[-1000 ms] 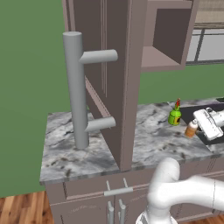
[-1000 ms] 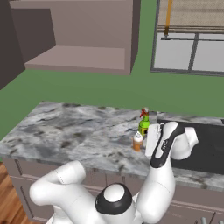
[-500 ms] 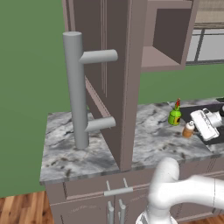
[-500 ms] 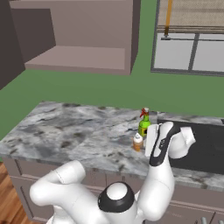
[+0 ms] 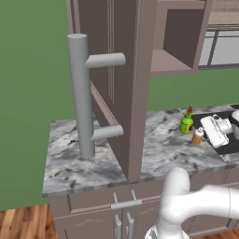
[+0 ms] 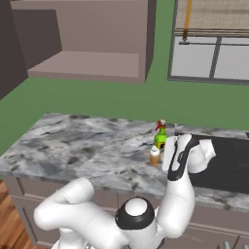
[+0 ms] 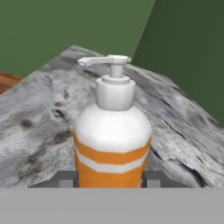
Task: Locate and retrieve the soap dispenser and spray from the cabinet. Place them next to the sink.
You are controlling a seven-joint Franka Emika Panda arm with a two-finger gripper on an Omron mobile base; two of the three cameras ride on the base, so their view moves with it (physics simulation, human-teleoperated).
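While being moved over the marble countertop just left of the sink, soap dispenser sits between the two fingertips at its orange-striped base. Gripper low beside it, jaws holding the bottle. Green spray already parked just behind, also by the basin's edge, so both items nearly grouped where the task wants them. Cabinet door swung wide open, bar handle facing out. Not yet final placement, with lowering, release and retreat remaining.

Even, flat light; soft rendered blur
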